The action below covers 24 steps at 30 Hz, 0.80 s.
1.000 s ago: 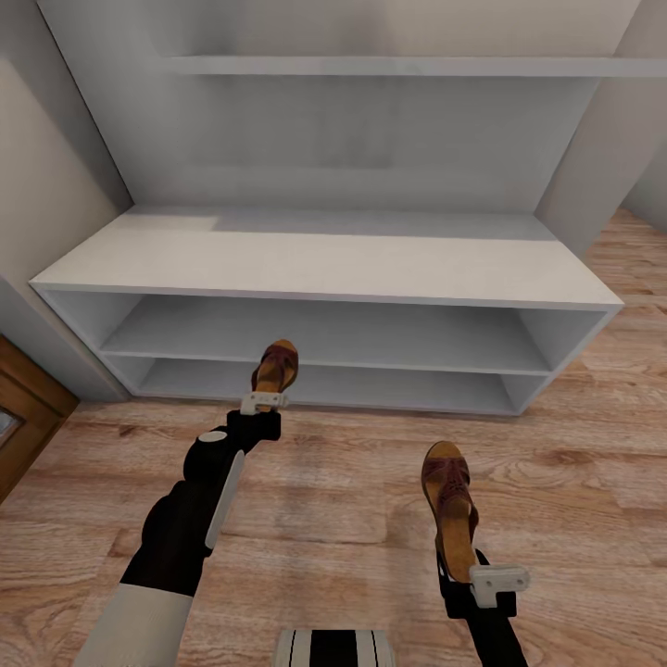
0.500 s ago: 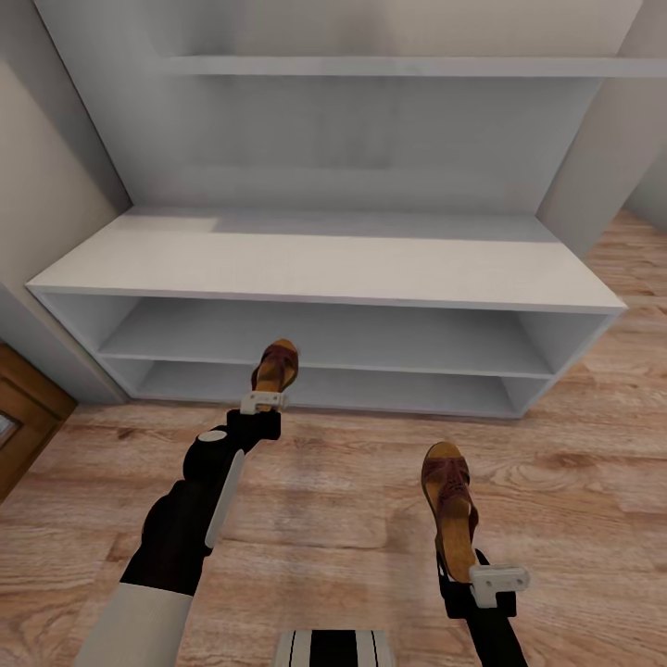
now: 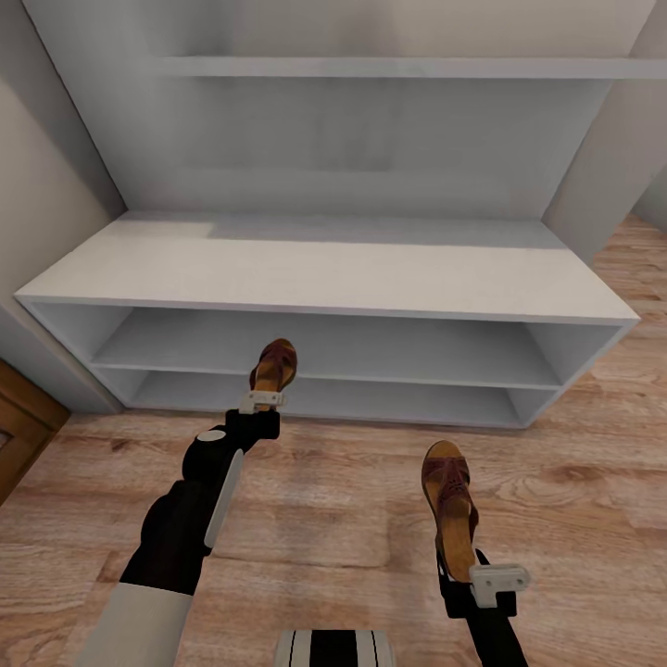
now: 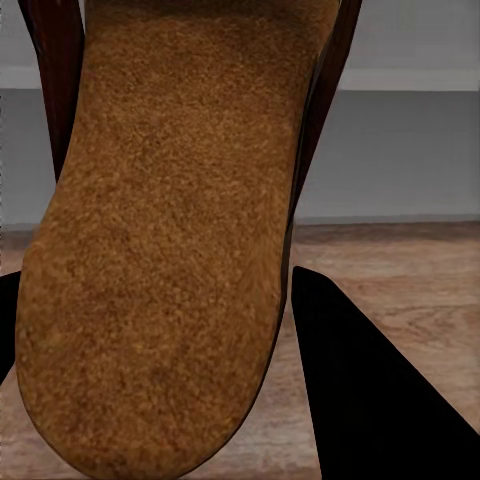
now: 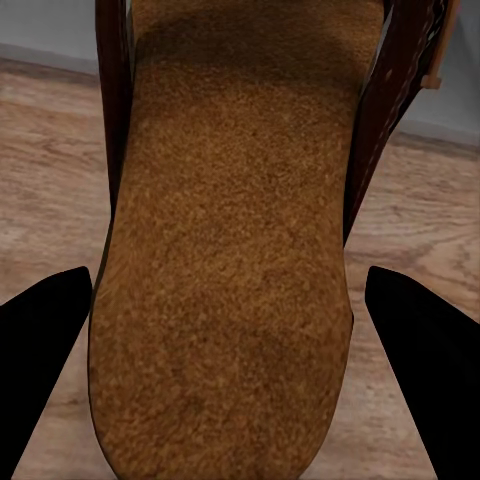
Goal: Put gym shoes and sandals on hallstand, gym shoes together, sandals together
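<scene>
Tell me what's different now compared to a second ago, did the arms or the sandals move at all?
Only the view changed: the hallstand looks a little larger and wider, so the camera has moved closer, not the rack. The left gripper keeps its sandal in front of the lower tiers, and the right gripper keeps the other sandal over the corridor floor, both in the same pose. Nothing was let go.

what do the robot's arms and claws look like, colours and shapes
In the head view, the left arm is glossy black with a pale grey side panel, a round grey cap and a white upper sleeve. Both the left claw and the right claw carry a light grey bracket on a black wrist. The wrist views show plain black wedge fingers.
</scene>
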Tool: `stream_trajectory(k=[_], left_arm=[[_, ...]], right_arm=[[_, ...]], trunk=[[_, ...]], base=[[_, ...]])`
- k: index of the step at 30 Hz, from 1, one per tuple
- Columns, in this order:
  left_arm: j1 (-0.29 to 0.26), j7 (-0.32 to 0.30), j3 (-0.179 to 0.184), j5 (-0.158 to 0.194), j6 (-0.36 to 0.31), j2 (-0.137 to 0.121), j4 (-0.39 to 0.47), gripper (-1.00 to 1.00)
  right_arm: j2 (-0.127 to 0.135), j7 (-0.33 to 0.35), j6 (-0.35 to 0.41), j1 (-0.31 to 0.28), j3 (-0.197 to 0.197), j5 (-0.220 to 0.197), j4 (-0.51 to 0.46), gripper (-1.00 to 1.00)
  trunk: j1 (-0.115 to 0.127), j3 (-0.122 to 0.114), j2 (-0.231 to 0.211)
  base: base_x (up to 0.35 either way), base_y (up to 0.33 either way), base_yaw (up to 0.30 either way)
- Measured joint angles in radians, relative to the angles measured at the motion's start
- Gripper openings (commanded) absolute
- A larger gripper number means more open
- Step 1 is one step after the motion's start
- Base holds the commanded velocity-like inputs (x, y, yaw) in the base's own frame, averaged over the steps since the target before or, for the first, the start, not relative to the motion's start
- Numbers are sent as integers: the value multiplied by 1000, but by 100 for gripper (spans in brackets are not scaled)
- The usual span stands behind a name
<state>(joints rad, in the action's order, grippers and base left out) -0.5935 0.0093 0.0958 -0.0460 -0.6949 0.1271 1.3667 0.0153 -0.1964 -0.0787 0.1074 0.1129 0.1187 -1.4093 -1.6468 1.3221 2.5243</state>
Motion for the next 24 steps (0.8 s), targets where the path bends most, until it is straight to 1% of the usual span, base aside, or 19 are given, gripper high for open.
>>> stream_trajectory(k=[19, 24], left_arm=[[0, 0, 0, 0, 0, 0, 0, -100], [0, 0, 0, 0, 0, 0, -1, -100]], right_arm=[[0, 0, 0, 0, -1, 0, -2, -100], [0, 0, -1, 0, -1, 0, -2, -100]], trunk=[[0, 0, 0], [0, 0, 0]], base=[[7, 0, 0], [146, 0, 0]])
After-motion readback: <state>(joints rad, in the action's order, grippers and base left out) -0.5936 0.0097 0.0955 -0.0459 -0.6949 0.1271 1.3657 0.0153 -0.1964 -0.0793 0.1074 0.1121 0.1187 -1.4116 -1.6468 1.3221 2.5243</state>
